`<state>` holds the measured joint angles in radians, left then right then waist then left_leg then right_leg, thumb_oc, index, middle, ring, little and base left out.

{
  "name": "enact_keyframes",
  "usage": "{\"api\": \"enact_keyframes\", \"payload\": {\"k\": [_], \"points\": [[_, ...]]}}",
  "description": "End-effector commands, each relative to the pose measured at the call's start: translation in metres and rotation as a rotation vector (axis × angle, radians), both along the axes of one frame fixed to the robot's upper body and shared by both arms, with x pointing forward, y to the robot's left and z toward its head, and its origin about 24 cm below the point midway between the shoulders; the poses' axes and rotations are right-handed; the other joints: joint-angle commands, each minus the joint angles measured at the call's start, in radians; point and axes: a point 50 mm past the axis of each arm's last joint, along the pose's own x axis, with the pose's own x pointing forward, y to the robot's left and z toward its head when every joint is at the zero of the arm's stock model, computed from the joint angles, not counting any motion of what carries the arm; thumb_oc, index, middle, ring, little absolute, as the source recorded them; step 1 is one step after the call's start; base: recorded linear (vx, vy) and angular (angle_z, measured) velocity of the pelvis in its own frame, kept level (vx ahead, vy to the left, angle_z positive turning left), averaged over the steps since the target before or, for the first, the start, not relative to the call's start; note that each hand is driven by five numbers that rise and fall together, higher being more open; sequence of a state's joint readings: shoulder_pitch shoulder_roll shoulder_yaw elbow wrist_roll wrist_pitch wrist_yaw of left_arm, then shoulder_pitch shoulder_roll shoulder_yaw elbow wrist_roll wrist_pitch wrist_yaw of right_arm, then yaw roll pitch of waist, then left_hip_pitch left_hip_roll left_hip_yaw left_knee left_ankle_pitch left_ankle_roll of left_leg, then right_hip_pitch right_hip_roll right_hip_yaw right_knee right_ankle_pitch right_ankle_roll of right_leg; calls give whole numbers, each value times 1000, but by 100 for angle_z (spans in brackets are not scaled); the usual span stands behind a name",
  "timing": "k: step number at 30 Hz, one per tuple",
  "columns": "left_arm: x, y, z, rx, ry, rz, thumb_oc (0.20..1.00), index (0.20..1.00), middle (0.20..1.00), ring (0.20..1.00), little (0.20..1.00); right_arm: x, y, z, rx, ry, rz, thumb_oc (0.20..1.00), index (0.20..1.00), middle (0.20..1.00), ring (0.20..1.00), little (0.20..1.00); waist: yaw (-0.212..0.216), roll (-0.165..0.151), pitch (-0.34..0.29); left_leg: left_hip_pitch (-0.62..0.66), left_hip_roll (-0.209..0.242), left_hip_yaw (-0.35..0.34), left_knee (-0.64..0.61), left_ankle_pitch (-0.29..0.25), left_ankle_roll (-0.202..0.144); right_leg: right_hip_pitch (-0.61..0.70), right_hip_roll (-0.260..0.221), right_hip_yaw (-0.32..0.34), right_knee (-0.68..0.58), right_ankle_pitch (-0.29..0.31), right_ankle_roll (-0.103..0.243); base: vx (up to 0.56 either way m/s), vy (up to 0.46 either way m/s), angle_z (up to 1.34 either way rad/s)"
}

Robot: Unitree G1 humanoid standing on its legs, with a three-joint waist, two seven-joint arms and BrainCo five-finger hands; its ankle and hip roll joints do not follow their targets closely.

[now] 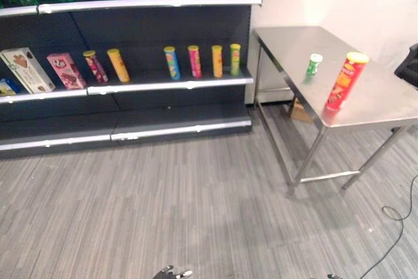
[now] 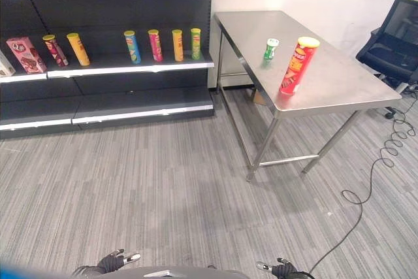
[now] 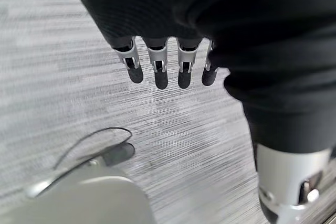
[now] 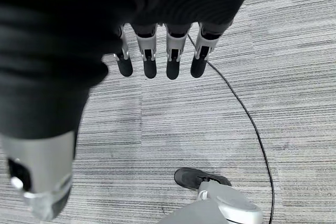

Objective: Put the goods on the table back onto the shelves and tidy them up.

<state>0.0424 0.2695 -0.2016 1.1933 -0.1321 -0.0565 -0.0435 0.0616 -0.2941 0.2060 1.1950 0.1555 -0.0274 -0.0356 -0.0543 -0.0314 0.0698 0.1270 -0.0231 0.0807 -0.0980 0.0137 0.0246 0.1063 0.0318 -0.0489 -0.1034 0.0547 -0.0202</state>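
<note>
Steel table [image 2: 339,89] carries the red can [image 2: 297,65] and small green can [image 2: 270,49] near its front edge, awaiting shelving; left hand [image 3: 157,64] and right hand [image 4: 157,56] hang empty, fingers straight.

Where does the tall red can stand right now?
The tall red can stands upright on the steel table, near its front edge, beside the small green can.

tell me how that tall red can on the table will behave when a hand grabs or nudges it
The tall red can stands upright near the edge of the steel table. Being tall on a narrow base, it probably tips at a high nudge. Once down, its round body would likely roll, perhaps off the table. It looks like a stiff tube, so a wrap-around grasp should hold.
</note>
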Motion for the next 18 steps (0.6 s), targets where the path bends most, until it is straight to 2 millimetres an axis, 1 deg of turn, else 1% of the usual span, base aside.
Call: {"api": "enact_keyframes", "payload": {"k": [1,10,18], "points": [[21,5,5,41,-34,-66,1000,1000,1000,1000,1000,22,-10,7,-33,-45,44,1000,1000,1000,1000,1000,-21,16,17,14,52,18,11,-82,-70,7,-65,-5,16,-121,114,0,0,0],[24,6,6,57,-39,-96,1000,1000,1000,1000,1000,22,-10,7,-39,-38,61,1000,1000,1000,1000,1000,-19,18,15,12,48,14,11,-83,-65,4,-67,0,16,-119,115,0,0,0],[28,10,8,79,-45,-111,1000,1000,1000,1000,1000,31,-10,9,-38,-55,85,1000,1000,1000,1000,1000,-12,20,23,-13,35,7,11,-80,-52,-26,-75,14,23,-105,125,-9,34,-5]]}}
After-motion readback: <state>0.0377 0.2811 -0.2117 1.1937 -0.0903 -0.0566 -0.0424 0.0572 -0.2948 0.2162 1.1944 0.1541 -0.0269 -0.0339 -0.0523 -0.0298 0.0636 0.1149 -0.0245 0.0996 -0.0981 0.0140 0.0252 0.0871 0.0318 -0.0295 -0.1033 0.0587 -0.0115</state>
